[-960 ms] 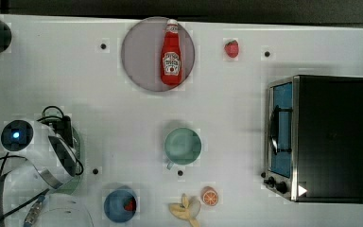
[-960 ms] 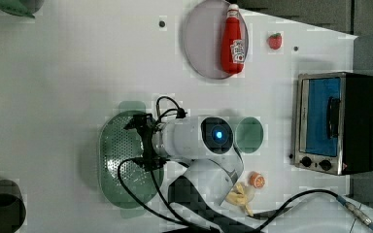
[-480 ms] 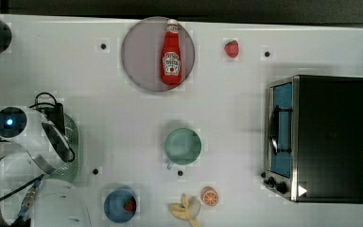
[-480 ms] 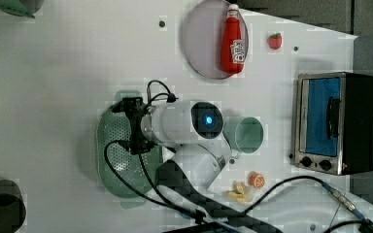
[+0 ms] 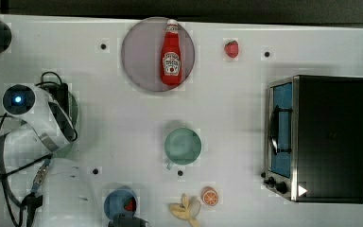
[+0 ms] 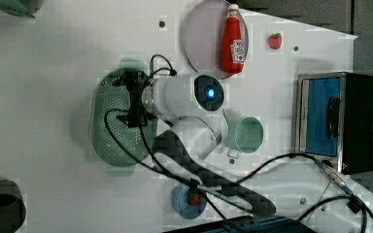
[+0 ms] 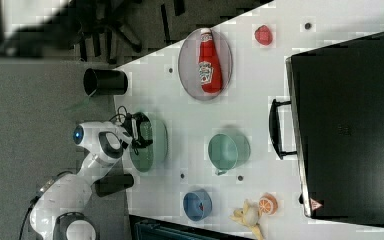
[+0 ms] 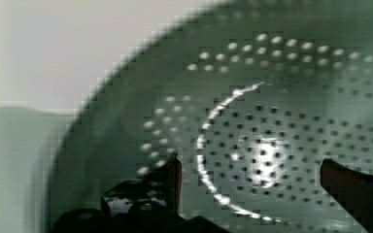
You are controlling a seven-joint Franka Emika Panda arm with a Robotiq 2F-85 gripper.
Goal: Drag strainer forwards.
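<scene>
Strainer (image 6: 119, 124) lies directly beneath the wide-spread, empty end effector (image 8: 250, 170), long axis twelve-to-six in the left view.

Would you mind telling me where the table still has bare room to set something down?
In the top view, one bare stretch lies between the plate with the ketchup bottle, the cup and the toaster oven. Another lies between the strainer and the cup. The near edge is crowded: blue bowl, banana, orange half.

Bare table (image 6: 43, 73) around strainer (image 6: 114, 131); cup (image 6: 245, 136) well apart.
</scene>
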